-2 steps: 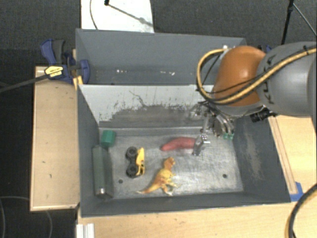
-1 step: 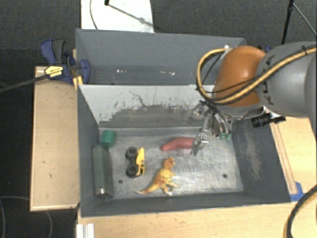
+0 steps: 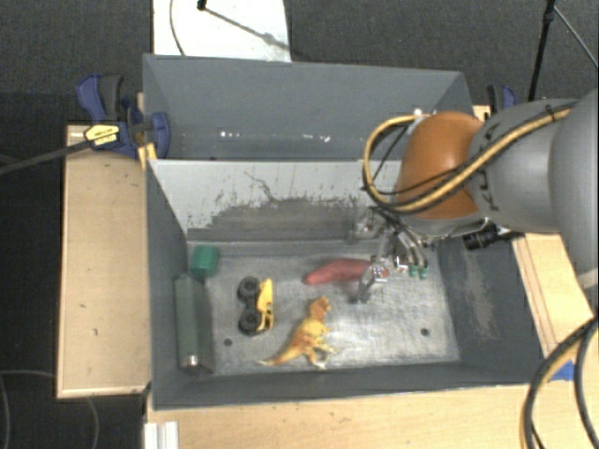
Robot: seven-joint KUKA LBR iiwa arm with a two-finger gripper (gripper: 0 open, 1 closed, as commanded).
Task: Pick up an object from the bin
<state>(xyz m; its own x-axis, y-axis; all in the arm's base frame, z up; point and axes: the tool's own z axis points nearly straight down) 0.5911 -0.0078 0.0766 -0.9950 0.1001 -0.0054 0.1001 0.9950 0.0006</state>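
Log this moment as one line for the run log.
gripper: low in grey metal bin, at right end of red oblong object | grasp: none evident | nearby: orange toy dinosaur, yellow toy truck

Far left: dark green cylinder [image 3: 192, 324], green cap-like piece [image 3: 203, 259], possibly separate, at its far end. Centre: black-wheeled yellow toy vehicle [image 3: 256, 306]; just beside, orange toy dinosaur [image 3: 301, 338].

Looks like a robotics lab: grey metal bin [image 3: 309, 110] amid dark carpet [image 3: 56, 26], big grey arm [image 3: 547, 171] with orange cover [image 3: 440, 152] and looped cables [image 3: 367, 171] reaching in from the right, a loose lead [image 3: 47, 152] trailing over it, small toys inside, a dinosaur [image 3: 301, 340] and a car [image 3: 256, 307].
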